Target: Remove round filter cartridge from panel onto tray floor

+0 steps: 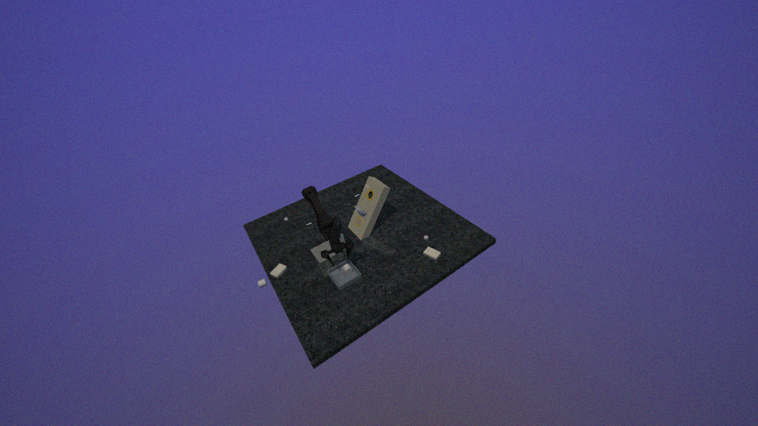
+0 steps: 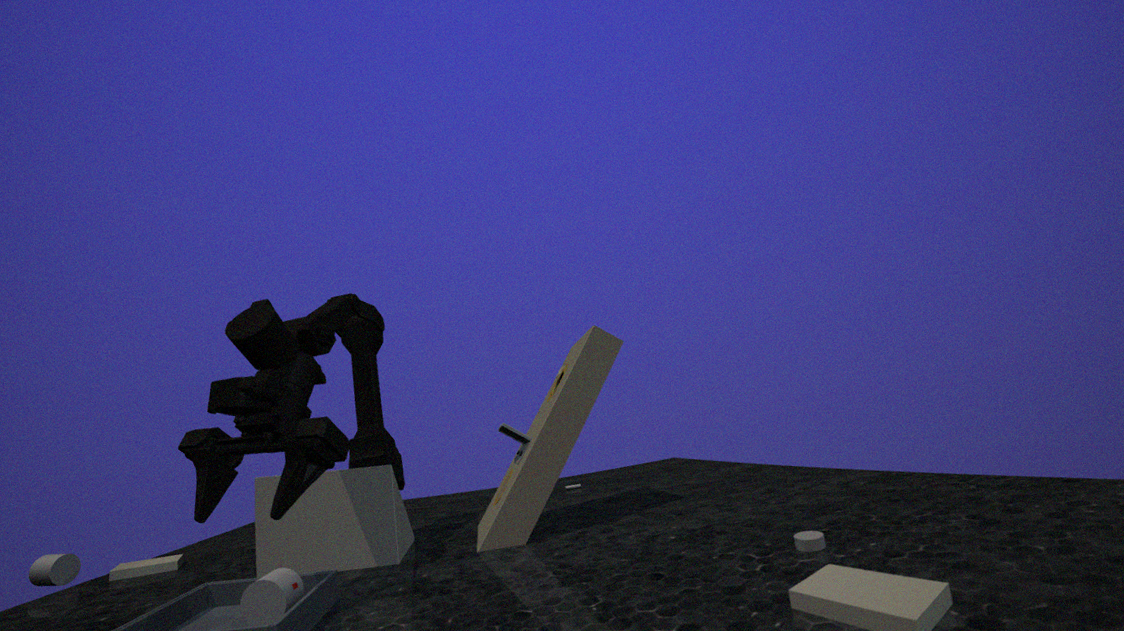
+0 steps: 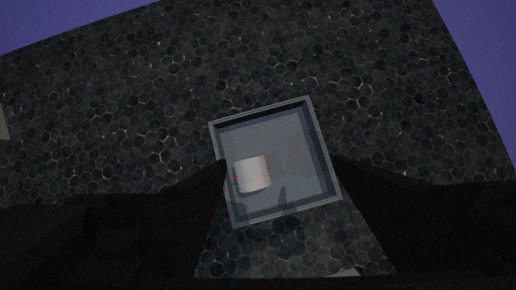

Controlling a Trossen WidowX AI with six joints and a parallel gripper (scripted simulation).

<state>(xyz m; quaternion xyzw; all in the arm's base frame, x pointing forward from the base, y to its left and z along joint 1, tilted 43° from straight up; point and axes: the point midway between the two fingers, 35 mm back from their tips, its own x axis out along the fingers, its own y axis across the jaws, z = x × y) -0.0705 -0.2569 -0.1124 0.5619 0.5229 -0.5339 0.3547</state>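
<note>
The white filter cartridge [image 1: 346, 267] [image 2: 274, 589] [image 3: 251, 174] lies on its side on the floor of the grey tray [image 1: 341, 280] [image 2: 307, 609] [image 3: 258, 109], near the tray's left wall in the wrist view. My gripper [image 1: 338, 251] [image 2: 240, 513] [image 3: 279, 161] hangs above the tray, open and empty, with a clear gap down to the cartridge. The beige service panel [image 1: 371, 211] [image 2: 552, 438] stands tilted behind, with a dark round hole [image 1: 369, 194] near its top.
A beige block [image 2: 334, 520] sits in front of the arm's base. A flat beige slab [image 1: 432, 252] [image 2: 867, 600] and a small disc [image 1: 425, 238] [image 2: 809, 541] lie to the right. A loose cylinder [image 2: 54, 567] and a flat piece [image 1: 278, 270] [image 2: 144, 566] lie at the left edge.
</note>
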